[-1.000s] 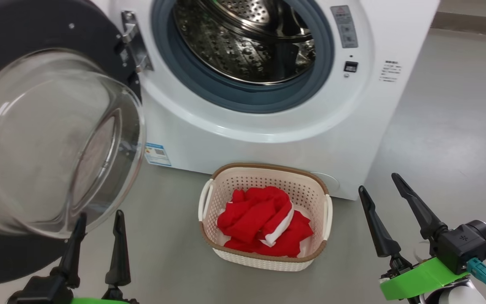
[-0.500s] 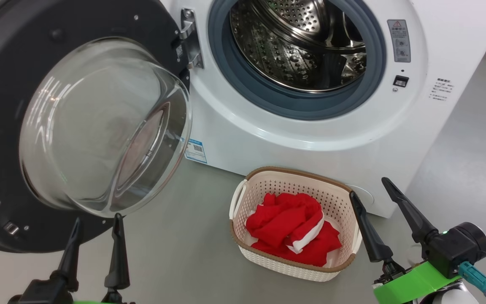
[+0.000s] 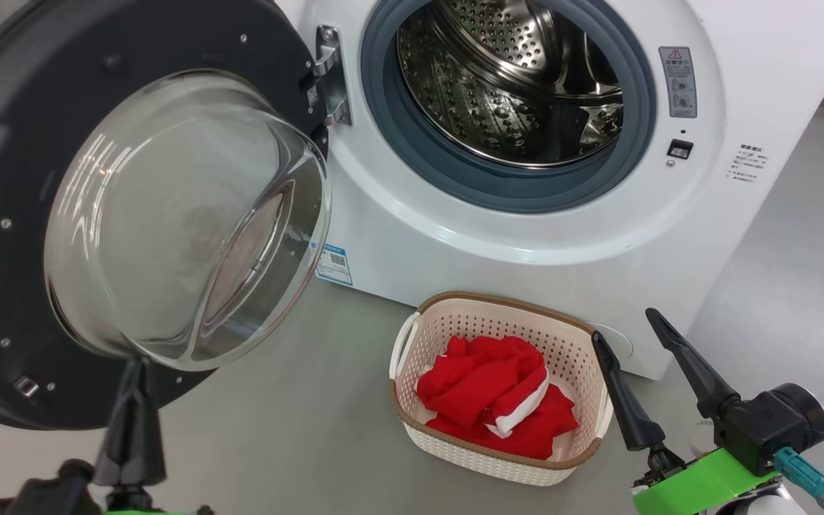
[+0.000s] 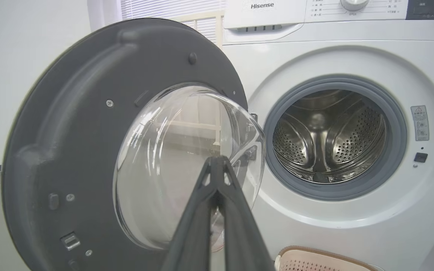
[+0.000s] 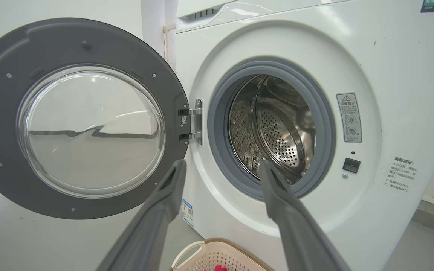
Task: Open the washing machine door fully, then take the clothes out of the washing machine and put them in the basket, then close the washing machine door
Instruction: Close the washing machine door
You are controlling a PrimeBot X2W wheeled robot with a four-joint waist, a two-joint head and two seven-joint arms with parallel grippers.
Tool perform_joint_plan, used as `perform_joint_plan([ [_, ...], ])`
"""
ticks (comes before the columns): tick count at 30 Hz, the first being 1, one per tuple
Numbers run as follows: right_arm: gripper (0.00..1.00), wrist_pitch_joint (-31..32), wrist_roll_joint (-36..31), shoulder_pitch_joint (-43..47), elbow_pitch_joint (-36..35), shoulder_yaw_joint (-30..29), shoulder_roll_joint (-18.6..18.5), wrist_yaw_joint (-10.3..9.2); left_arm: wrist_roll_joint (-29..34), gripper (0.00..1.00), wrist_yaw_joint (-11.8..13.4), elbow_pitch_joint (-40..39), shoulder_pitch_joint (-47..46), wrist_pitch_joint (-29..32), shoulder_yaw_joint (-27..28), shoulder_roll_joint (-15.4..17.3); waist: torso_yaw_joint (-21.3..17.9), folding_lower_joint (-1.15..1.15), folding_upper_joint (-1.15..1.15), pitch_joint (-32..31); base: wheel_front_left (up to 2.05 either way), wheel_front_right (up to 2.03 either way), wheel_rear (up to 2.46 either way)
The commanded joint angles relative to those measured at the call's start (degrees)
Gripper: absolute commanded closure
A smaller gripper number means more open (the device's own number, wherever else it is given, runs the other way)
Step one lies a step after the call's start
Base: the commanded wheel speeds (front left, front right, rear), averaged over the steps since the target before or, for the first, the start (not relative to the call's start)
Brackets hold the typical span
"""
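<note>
Washing machine door (image 3: pixel 169 214) stands wide open, inner face toward camera; left tool (image 3: pixel 139 368) pressed together, right tool (image 3: pixel 624 326) apart

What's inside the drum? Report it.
Bare perforated steel and paddles show in the drum; no red fabric in the visible part. The gasket hides its lowest front strip. The clothes lie in the basket.
</note>
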Motion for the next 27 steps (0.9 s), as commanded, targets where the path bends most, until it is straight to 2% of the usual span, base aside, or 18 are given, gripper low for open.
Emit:
perform_joint_plan([
  [1, 0.0, -0.37, 0.18, -0.55, -1.16, 0.8, -0.35, 0.2, 1.42, 1.0, 1.06, -3.61, -2.27, -0.94, 3.29, 1.59, -0.34, 0.0, 0.0, -0.29, 0.0, 0.0, 0.0],
  [11, 0.0, -0.37, 0.12, 0.06, -1.04, 0.16, -0.02, 0.2, 2.83, 1.0, 2.52, -9.2, -9.15, -1.14, 8.3, 4.32, -0.96, 0.0, 0.0, -1.07, 0.0, 0.0, 0.0],
  [15, 0.0, -0.37, 0.06, -0.16, -0.89, 0.15, -0.01, 0.2, 0.55, 1.0, 2.41, -8.56, -14.54, -1.15, 11.28, 5.39, -1.56, 0.0, 0.0, -0.79, 0.0, 0.0, 0.0],
  [22, 0.0, -0.37, -0.14, -0.4, -0.39, -0.07, -0.37, 0.2, -9.67, 1.0, -1.25, 1.38, -26.23, -1.15, 19.52, 5.77, -2.17, 0.0, 0.0, 0.47, 0.0, 0.0, 0.0],
  [27, 0.0, -0.37, -0.12, -0.56, -0.04, -0.1, -0.51, 0.2, -13.97, 1.0, -2.21, 11.19, -32.93, -0.1, 23.33, 8.44, -2.95, 0.0, 0.0, 0.59, 0.0, 0.0, 0.0],
])
